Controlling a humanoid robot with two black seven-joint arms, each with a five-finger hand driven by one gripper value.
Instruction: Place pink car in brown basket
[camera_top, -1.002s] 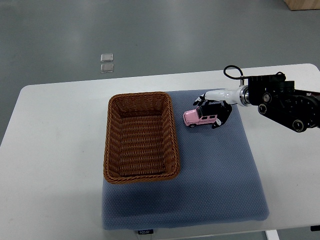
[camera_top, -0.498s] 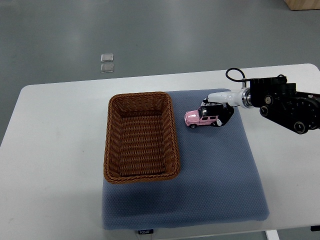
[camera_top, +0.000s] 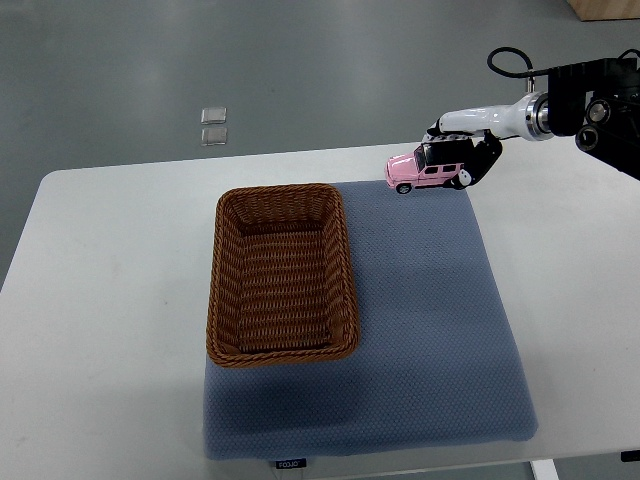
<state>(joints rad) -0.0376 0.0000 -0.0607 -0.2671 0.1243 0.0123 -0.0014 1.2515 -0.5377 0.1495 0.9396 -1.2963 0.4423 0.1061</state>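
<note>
The right hand (camera_top: 462, 152) is gripping the pink car (camera_top: 424, 170) over the mat's (camera_top: 430, 330) far right corner, basket (camera_top: 282, 275) sitting on the left edge.

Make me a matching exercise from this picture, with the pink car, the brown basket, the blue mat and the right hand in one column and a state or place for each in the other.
Things:
1. pink car
2. brown basket
3. blue mat
4. right hand

States:
A. spread flat on the white table
B. holding a toy
C. empty, on the mat's left part
D. gripped by the fingers, near the mat's far edge

Pairs: 1-D, 2-C, 3-A, 4-B
</note>
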